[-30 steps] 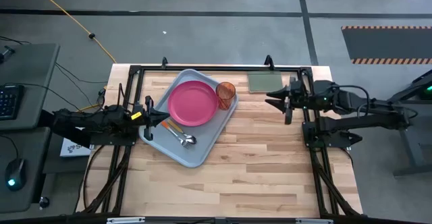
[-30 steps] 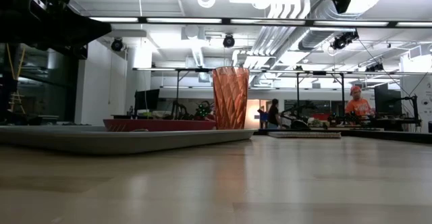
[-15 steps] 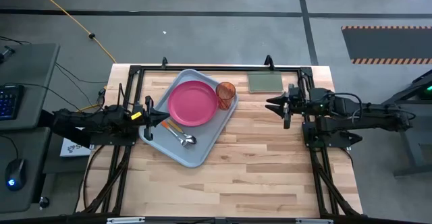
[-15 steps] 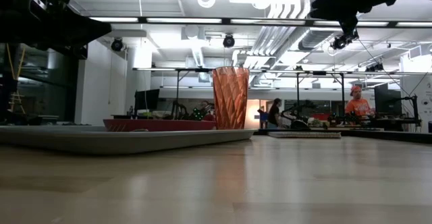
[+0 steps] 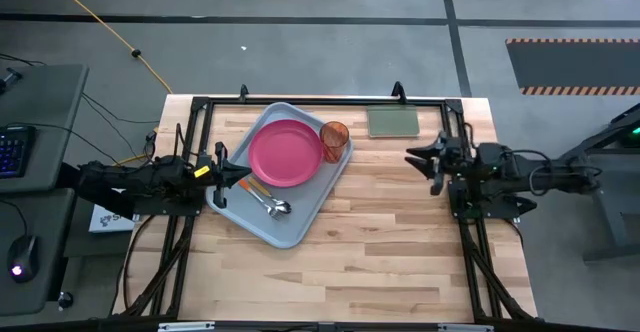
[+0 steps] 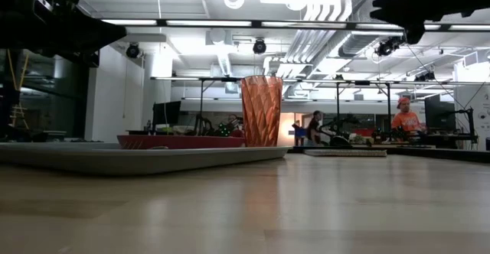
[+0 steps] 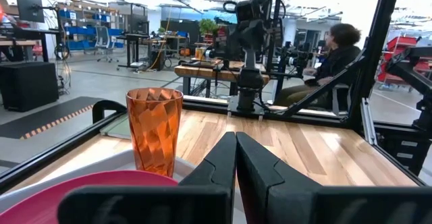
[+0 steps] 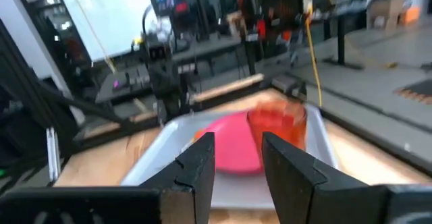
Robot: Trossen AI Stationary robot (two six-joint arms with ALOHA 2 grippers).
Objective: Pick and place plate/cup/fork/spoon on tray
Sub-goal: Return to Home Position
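One tray (image 5: 290,227) (loaded) sits on wooden table (image 5: 380,232).

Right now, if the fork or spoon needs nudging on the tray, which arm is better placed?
Left. The left gripper, shut, sits at the tray's near edge, right beside the fork and spoon. The right gripper, open, hangs over bare table across from the tray.

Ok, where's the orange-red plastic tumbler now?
In the high view, the orange-red plastic tumbler stands upright in the grey-blue tray's far right corner, beside the magenta plate.
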